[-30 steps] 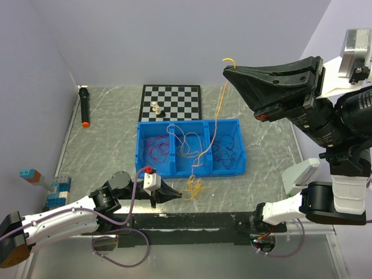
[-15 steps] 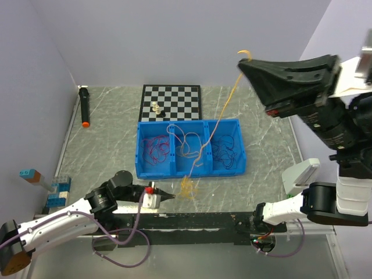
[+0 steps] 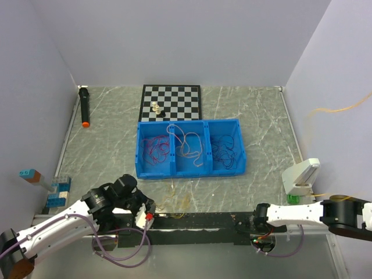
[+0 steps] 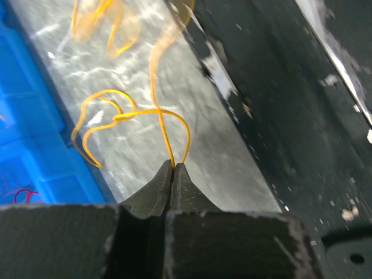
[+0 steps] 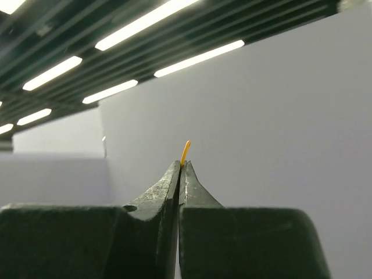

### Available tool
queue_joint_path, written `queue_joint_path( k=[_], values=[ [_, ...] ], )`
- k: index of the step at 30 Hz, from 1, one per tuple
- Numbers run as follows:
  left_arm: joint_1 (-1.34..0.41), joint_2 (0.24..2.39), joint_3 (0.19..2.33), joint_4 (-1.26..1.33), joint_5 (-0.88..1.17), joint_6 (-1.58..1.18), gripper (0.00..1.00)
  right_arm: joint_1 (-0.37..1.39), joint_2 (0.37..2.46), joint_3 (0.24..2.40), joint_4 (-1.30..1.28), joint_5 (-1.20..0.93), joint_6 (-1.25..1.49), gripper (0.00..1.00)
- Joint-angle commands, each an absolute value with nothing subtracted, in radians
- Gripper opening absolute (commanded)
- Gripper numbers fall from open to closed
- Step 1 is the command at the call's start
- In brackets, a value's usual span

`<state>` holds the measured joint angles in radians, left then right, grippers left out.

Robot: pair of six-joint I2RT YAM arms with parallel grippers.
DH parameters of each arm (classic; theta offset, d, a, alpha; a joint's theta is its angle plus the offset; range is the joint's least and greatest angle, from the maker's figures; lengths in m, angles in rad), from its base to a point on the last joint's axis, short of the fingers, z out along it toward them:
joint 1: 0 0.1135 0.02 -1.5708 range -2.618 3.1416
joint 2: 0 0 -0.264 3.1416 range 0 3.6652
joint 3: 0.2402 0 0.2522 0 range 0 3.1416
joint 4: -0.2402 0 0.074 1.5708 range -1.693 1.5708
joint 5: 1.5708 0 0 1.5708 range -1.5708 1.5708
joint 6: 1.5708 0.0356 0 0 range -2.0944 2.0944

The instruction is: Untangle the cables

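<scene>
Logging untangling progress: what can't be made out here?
- right claw: outside the top view, past its right edge.
- orange cable: faint, blurred in the top view; cut off at that edge.
- its loops by the left claw: knotted or merely crossing, left wrist view too blurred.

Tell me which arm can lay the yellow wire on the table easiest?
Left. The left gripper pinches the yellow wire low over the table, beside the blue bin. The right gripper points at ceiling lights.

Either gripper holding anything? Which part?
Both shut on orange cable. Left gripper pinches a loop, two strands entering its fingers; right gripper pinches near an end, short tip protruding.
</scene>
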<state>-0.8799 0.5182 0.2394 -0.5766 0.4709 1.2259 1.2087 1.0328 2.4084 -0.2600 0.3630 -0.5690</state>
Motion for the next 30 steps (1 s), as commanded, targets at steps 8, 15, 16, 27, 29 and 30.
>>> queue_joint_path(
  k=[8,15,16,27,29,30],
  values=[
    [-0.827,0.482,0.308,-0.378,0.604,1.012,0.01,1.215,1.061,2.359,-0.244,0.394,-0.569,0.00],
    [-0.802,0.471,0.446,-0.092,0.656,0.641,0.01,1.216,1.169,2.304,-0.282,0.377,-0.525,0.00],
    [-0.801,0.468,0.465,-0.089,0.672,0.621,0.01,1.216,1.192,2.299,-0.284,0.376,-0.523,0.00],
    [-0.772,0.437,0.672,-0.167,0.732,0.569,0.01,1.151,1.376,2.253,-0.258,0.342,-0.477,0.00],
    [-0.770,0.434,0.701,-0.207,0.750,0.594,0.00,1.114,1.408,2.252,-0.276,0.312,-0.433,0.00],
    [-0.767,0.433,0.713,-0.222,0.759,0.601,0.00,1.091,1.417,2.249,-0.282,0.290,-0.407,0.00]
  ],
)
